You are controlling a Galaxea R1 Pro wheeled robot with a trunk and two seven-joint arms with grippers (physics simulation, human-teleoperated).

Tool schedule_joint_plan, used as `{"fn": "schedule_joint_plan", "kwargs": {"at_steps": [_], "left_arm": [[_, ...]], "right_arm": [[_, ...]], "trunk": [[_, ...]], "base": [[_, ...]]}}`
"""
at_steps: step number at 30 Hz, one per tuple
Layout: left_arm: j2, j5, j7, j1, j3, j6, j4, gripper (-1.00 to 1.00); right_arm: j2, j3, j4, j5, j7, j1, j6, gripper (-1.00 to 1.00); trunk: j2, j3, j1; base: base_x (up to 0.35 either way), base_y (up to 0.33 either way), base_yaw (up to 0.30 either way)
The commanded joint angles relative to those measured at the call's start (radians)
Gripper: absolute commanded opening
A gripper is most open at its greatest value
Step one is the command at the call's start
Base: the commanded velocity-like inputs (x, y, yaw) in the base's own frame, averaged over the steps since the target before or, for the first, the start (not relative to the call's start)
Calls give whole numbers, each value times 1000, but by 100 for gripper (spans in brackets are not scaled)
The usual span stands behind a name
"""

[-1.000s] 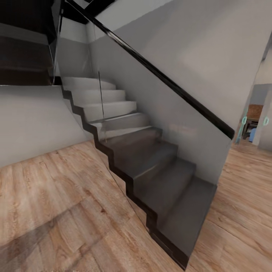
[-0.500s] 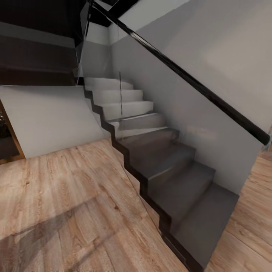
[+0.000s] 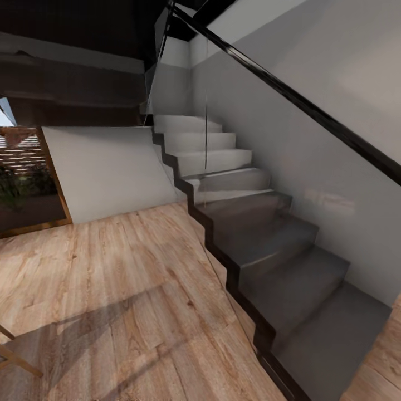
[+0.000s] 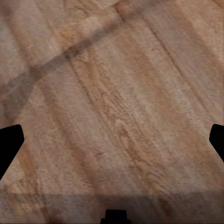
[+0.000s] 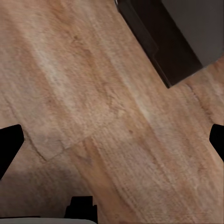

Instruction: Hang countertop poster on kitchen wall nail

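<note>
Both grippers, left gripper [image 4: 112, 140] and right gripper [image 5: 112, 140], hang spread wide and empty over the wooden floor [image 3: 111, 278]. Grey stairs [image 3: 267, 245] rise behind a glass balustrade [image 3: 289, 167].

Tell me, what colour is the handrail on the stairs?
Glossy black: the handrail shows best in the head view.

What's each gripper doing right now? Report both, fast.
Left gripper: open, fingertips wide apart, nothing between them, wooden floor below.
Right gripper: open, empty, above the floor beside the dark stair base.
</note>
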Motion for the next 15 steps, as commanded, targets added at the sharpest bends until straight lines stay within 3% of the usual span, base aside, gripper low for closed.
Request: {"fn": "schedule_joint_plan", "kwargs": {"at_steps": [1,7,15], "left_arm": [[0,0,0,0,1,-2,-1,100],[0,0,0,0,1,-1,-1,100],[0,0,0,0,1,-2,-1,100]], "right_arm": [[0,1,1,1,-1,0,-3,100],[0,1,1,1,-1,0,-3,100],[0,1,1,1,-1,0,-1,100]], "trunk": [[0,-1,0],[0,-1,0],[0,-1,0]], "base": [[0,0,202],[-26,-38,91],[-153,-217,9]]}}
